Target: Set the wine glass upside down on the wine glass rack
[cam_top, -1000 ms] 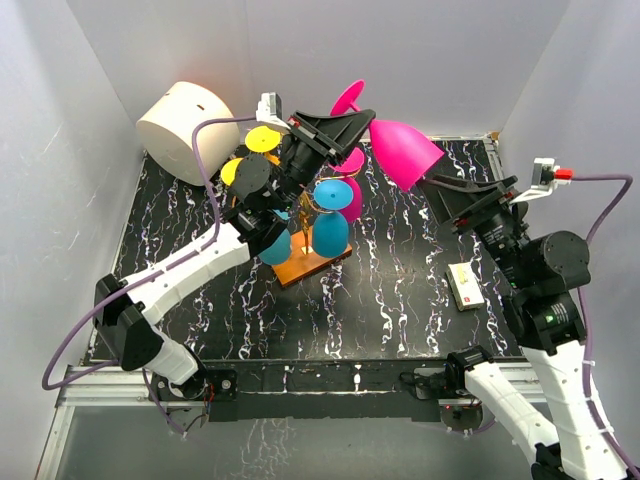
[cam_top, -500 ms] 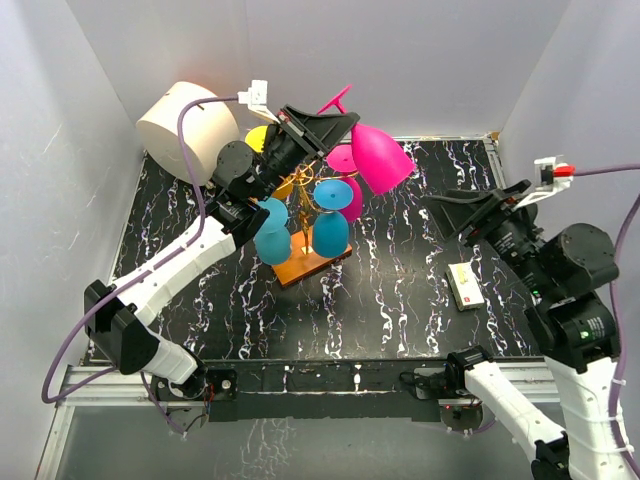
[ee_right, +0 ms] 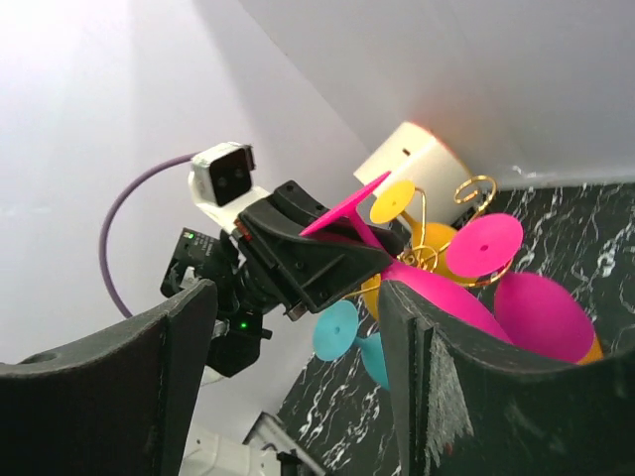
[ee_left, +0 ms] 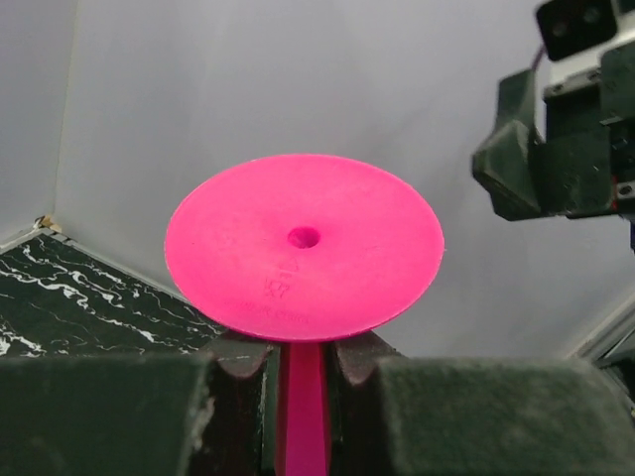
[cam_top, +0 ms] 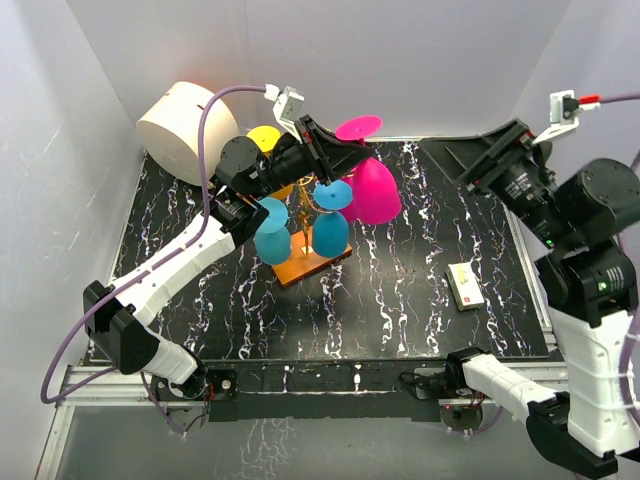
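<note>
The left gripper [ee_left: 303, 369] is clamped on the thin stem of the pink wine glass [ee_left: 303, 248], just under its foot. The glass looks light, stiff and slick, so the stem is the surest hold. It hangs tilted, bowl down, beside the wine glass rack [cam_top: 312, 266]. Farther off, the right gripper [ee_right: 298, 337] gapes empty.

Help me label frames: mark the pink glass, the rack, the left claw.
pink glass [ee_left: 303, 243], left wrist view, foot underside.
rack [cam_top: 303, 267], top view, wooden base.
left claw [ee_left: 303, 362], left wrist view, between fingertips.
</note>
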Robot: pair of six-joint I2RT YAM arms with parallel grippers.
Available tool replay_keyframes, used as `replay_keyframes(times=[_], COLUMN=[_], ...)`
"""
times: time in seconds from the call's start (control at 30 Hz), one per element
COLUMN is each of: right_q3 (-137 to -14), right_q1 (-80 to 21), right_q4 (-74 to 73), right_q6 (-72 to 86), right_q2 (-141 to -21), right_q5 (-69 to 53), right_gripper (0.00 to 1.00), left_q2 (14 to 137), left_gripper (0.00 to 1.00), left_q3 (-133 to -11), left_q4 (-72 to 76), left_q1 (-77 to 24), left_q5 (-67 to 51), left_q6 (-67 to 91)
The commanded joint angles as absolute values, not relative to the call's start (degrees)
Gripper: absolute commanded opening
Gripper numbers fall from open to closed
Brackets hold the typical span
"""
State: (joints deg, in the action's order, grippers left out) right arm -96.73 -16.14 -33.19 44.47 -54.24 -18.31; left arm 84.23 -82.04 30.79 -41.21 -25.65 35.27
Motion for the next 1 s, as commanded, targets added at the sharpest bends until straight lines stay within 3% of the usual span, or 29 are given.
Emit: replay_keyframes(times=[0.0,0.23,0.57,0.97], right_q3=[-99.6,-98.4,-90.9,-88.9], right_q1=[-16.5,-16.5,-16.5,-16.5], right_q4=[-36.7,-35.4,-28.9,-28.7], right_q6=[50.9,55.3,60.2,61.3], right_q2=[-56.9,-60.9,-60.1,-59.7], right_q5=[-19.1,-24.9,-27.5,-27.8], right_gripper=[0.63,0.53,0.41,0.08], left_q2=[83.4,82.6,84.2,86.6], left_gripper=[0.0,0.0,0.0,0.0], left_q3=[-83.7,-83.9,-81.6,-81.6], left_q4=[34.0,29.7,38.2,41.0], left_q1=[-41.4,-41.5,-41.6,-42.4], left_q5=[-32.0,-37.2,-45.9,-48.2], left_q6=[27.9,15.3,16.3,16.9])
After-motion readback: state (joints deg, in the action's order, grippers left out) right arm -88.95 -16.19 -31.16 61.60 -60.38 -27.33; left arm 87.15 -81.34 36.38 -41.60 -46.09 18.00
